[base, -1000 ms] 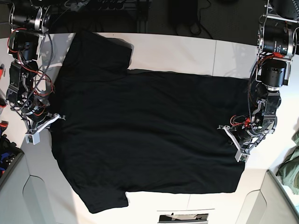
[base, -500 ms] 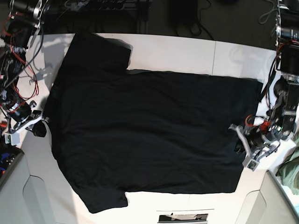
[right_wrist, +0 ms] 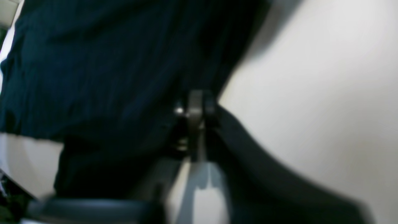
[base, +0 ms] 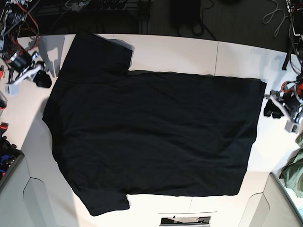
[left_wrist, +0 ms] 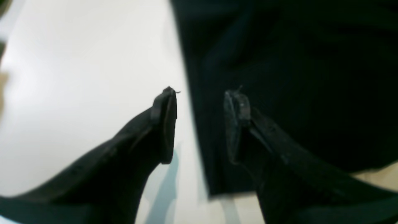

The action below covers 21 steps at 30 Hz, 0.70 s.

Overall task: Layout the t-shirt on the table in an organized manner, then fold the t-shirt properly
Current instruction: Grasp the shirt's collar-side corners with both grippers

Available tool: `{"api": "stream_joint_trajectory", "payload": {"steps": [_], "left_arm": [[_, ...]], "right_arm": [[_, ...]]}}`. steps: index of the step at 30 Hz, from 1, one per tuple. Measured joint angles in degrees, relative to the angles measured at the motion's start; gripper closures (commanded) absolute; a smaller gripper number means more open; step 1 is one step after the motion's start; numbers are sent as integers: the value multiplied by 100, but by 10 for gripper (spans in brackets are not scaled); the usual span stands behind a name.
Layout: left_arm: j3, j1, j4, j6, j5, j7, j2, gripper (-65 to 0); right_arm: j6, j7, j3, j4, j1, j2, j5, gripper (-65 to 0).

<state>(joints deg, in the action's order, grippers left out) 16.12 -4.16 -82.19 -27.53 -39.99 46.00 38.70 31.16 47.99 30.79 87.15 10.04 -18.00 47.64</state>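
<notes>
Black short-sleeved cloth t-shirt (base: 151, 137) lies spread flat on the wide white table (base: 180, 54), seen whole only from base. Left wrist view shows my left gripper (left_wrist: 200, 124) fingers apart, empty, straddling the hem. My right gripper (right_wrist: 194, 124): blurred, but all but closed.

- Our base view looks straight down from high above the table (base: 189, 52)
- Our wrist views sit low and close, each sharing the t-shirt's (base: 151, 137) edge
</notes>
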Motion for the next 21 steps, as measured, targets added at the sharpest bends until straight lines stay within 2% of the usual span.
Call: {"api": "stream_joint_trajectory", "payload": {"steps": [2, 4, 6, 9, 14, 17, 21], "left_arm": [[157, -234, 0, -46, -55, 0, -20, -297], [223, -365, 2, -55, -59, 13, -42, -302], [240, -391, 9, -52, -59, 4, -39, -305], [254, -452, 17, -50, -72, -39, -35, -357], [260, -520, 282, -57, -17, -79, -291, -359], [260, -520, 474, -61, 96, -289, -483, -359], [271, -466, 686, -68, 136, -603, -542, -359]], "right_arm": [[39, 52, 2, -4, 249, 20, 103, -242], [79, 44, 9, -4, 417, 90, 260, -275], [83, 28, 13, 0, 459, 162, 273, -276], [87, 26, 13, 24, 562, 302, 321, -276], [149, -17, 13, 50, 713, 551, 446, -276], [149, -26, 13, 61, 741, 667, 470, -276], [151, -31, 13, 61, 745, 739, 507, -276]]}}
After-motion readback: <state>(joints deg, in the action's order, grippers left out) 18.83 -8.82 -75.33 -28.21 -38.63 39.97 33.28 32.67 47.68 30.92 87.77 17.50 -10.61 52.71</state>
